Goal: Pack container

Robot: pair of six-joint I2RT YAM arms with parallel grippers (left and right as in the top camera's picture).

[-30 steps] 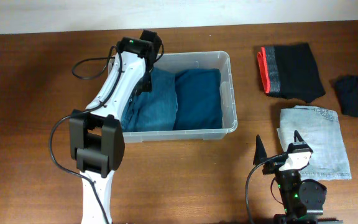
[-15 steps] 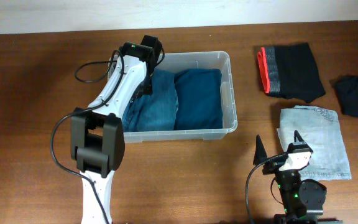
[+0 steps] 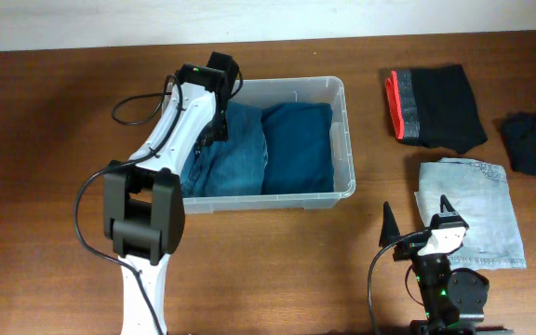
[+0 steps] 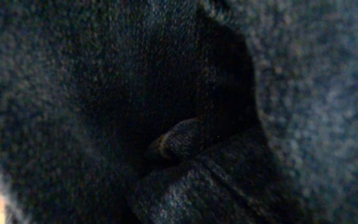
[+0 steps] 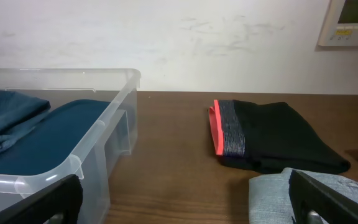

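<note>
Broadly, the packing is judged to be somewhat under half done. The container [image 3: 347,130] is set on the counter [image 3: 45,167] a little left of its middle and towards the rear edge. Two folded pieces are already laid flat inside it, side by side and touching along their inner edges: blue jeans [image 3: 235,158] in the left half and a dark teal garment [image 3: 298,149] in the right half. The left fingers [image 3: 212,130] are placed in the container's rear left corner, on the jeans. They are pressed together, but the left wrist view is filled with dark denim so close that it cannot be told whether any cloth is pinched between them. The step in hand is therefore judged to be the settling of the jeans rather than the fetching of a new piece. Three pieces are seen outside the container, on the right part of the counter: a black garment with a red band [image 3: 440,107] near the rear edge, a small black item with a white logo [image 3: 535,142] at the right edge, and a folded pale denim piece [image 3: 477,214] nearer the front edge. None of them is touched. The right fingers [image 3: 416,207] are held spread wide and empty near the front edge, just beside the pale denim piece, which is judged the likeliest to be taken up. Wall height is visible above the two packed pieces, so stacking is expected to be needed.
</note>
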